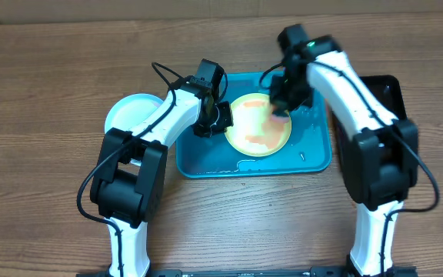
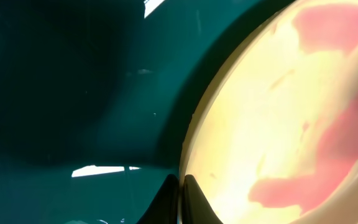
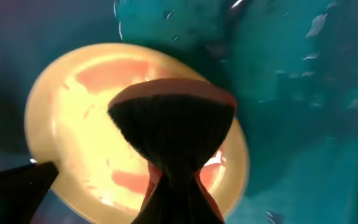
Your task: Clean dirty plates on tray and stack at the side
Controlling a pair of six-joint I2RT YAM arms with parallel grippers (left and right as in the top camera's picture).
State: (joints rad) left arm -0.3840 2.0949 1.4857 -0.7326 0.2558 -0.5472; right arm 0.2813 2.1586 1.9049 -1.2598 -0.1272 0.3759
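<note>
At frame centre the left claw point(image 1: 220, 121), closed on the yellow plate point(image 1: 258, 135) rim, steadies it in the tray point(image 1: 206, 165); the right claw point(image 1: 278, 108), closed, holds a sponge point(image 3: 173, 124) above the plate point(image 2: 328, 25)

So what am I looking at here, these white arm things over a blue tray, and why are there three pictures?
These are two white robot arms at a wooden table. One picture is taken from above; the other two come from small cameras on each wrist. On the table lies a teal tray holding a pale yellow plate smeared with red. The left hand is shut, its tips at the plate's left edge, apparently pinching the rim to steady it. The right hand is shut on a reddish cloth or sponge, holding it above the plate. A light blue plate lies on the table to the left of the tray, and a black tray shows behind the right arm.
</note>
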